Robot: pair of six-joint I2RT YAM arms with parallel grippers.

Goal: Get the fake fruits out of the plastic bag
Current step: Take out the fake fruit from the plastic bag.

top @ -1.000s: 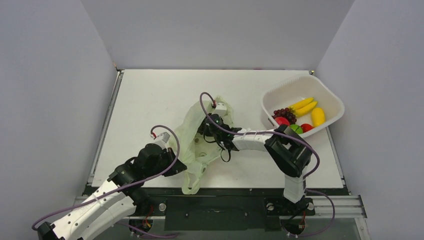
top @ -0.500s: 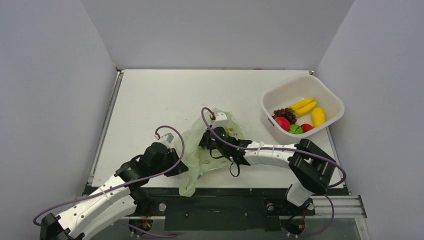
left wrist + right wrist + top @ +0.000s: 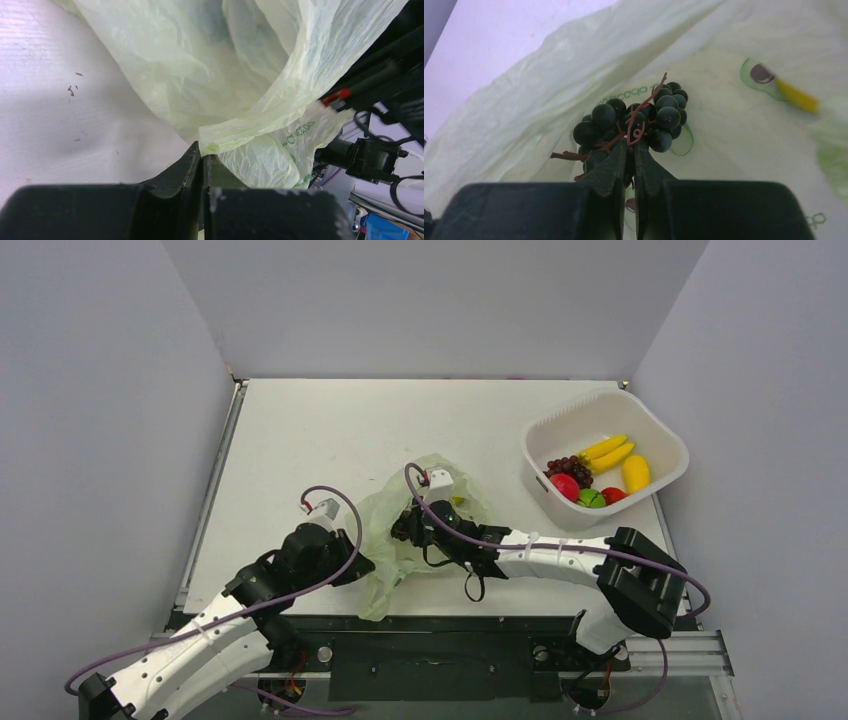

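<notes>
Right gripper (image 3: 630,150): closed on the wiry stem of a dark, glossy grape bunch (image 3: 634,122), inside the plastic bag (image 3: 734,145). Left gripper (image 3: 201,152): closed, pinching the bag's thin, crinkly pale-green edge. Bag lies mid-surface (image 3: 330,430). Round fake fruits (image 3: 565,484) sit in the white basket (image 3: 665,445).

The thin, pale green, translucent bag (image 3: 385,530) lies crumpled and open near the table's (image 3: 330,440) front edge. A dark grape bunch (image 3: 631,127) sits inside it. A round green fruit (image 3: 591,498) and a red fruit (image 3: 565,486) lie in the basket (image 3: 560,430).
</notes>
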